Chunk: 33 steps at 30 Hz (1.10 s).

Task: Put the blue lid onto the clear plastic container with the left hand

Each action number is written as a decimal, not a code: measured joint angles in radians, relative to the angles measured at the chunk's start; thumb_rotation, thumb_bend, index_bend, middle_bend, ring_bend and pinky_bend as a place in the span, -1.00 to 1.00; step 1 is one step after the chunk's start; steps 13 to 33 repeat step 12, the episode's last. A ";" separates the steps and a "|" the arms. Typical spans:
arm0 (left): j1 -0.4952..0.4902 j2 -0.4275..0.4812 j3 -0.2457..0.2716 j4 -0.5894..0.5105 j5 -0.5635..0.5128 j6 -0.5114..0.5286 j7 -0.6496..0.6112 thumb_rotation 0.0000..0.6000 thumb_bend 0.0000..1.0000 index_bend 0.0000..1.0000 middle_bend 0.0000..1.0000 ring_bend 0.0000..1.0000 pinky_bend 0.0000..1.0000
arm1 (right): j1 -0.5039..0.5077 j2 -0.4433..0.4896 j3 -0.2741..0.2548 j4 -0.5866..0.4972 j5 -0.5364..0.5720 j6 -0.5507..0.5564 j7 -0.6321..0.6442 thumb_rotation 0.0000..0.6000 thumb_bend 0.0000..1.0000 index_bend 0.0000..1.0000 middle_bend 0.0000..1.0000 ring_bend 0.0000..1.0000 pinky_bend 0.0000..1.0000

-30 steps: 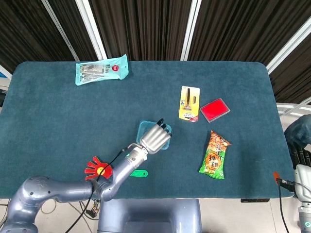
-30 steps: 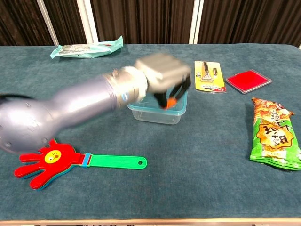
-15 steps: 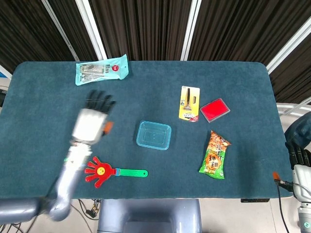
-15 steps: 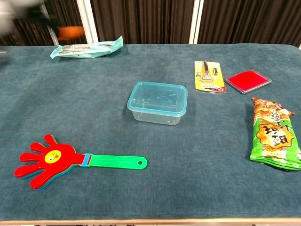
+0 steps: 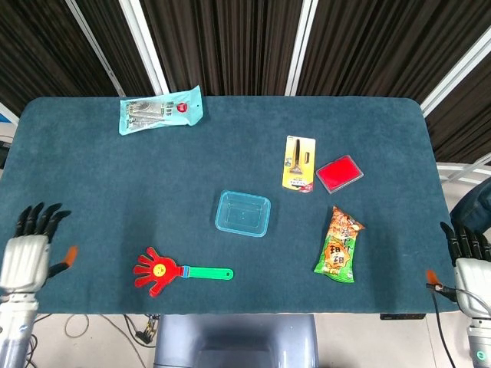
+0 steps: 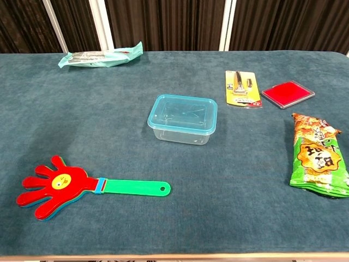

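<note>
Since the earlier frames the left hand (image 5: 29, 249) has swung away from the clear plastic container (image 5: 242, 213) and now is raised at the near left edge of the table (image 5: 92, 176), well apart from everything on it. Its fingers are spread and it holds nothing. The right hand (image 5: 469, 264) waits off the near right corner; its fingers are spread open.

The blue lid (image 6: 183, 111) appears to lie on the container, its blue rim matching the top edge all round in the chest view. By that reading the placing is done. Whether the lid is pressed fully home cannot be told from these pictures; at most a seating check remains.

The container stands near the middle of the table, far from any edge. Around it there is open cloth: the toy hand clapper (image 5: 178, 269) lies toward the near edge, the snack bag (image 5: 339, 244) to the right, the yellow card pack (image 5: 299, 162) and red pad (image 5: 339, 173) beyond, and the teal packet (image 5: 159, 110) near the far left edge. A path from the left hand to the container passes just above the clapper.
</note>
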 measured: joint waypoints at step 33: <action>0.079 0.023 -0.025 0.135 0.023 -0.030 -0.192 1.00 -0.37 -0.65 -0.81 -1.00 -1.00 | -0.004 -0.002 -0.005 0.002 -0.014 0.014 0.003 1.00 -0.33 -1.00 -0.97 -1.00 -1.00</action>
